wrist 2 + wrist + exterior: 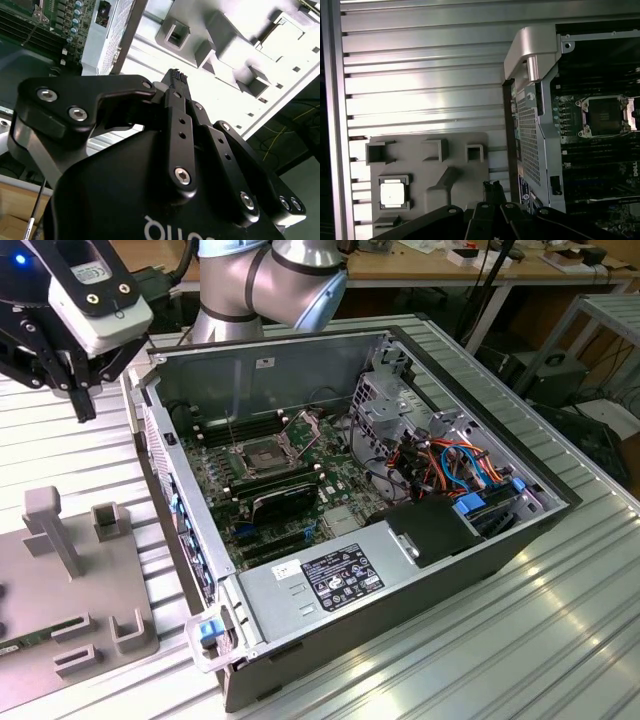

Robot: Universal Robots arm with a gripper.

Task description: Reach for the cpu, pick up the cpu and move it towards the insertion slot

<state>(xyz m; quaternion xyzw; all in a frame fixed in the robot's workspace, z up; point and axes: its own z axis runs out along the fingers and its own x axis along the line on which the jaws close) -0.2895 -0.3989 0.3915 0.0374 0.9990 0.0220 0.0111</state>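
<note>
Outside the case (420, 585), the jaws are held together. The cpu (393, 192) is shown in a fixture (420, 165) by the first wrist view.

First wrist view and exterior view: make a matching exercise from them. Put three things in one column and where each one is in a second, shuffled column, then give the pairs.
Things:
1. cpu
2. insertion slot
3. gripper

Places:
A. on the green board inside the open case
B. in the air outside the case, shut, holding nothing
C. in a square recess of the grey plate, outside the case

Pairs: 1-C, 2-A, 3-B
</note>
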